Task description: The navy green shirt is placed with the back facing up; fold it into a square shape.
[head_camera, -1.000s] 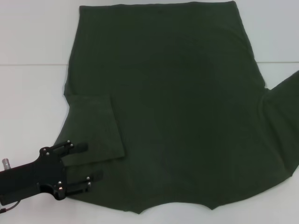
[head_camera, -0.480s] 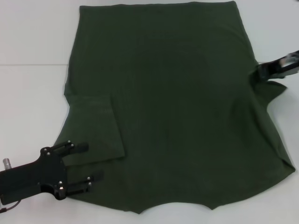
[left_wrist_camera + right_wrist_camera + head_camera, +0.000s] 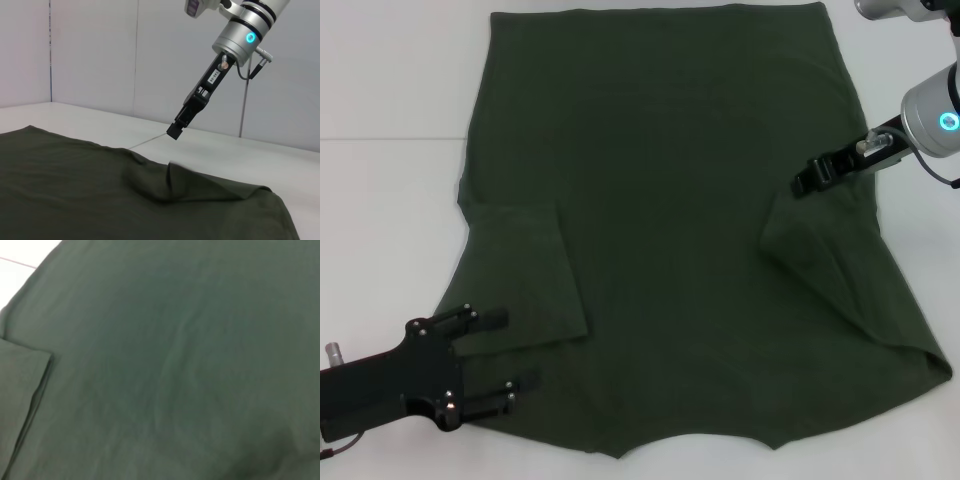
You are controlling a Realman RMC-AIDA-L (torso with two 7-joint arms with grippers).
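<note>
The navy green shirt lies spread flat on the white table, plain side up. Its left sleeve is folded inward onto the body. The right sleeve also lies folded onto the body, in a loose rumpled flap. My right gripper hangs just above that flap, apart from the cloth, holding nothing. My left gripper rests open at the shirt's near left corner, with only flat cloth under its fingers. The right wrist view is filled by the shirt.
A seam runs across the table behind the shirt's left edge. A pale wall stands beyond the table. Bare table shows left of the shirt and at the far right.
The right gripper carried the right sleeve inward over the shirt body. The sleeve now lies folded there and the gripper is clear of it. The left arm has not moved.
</note>
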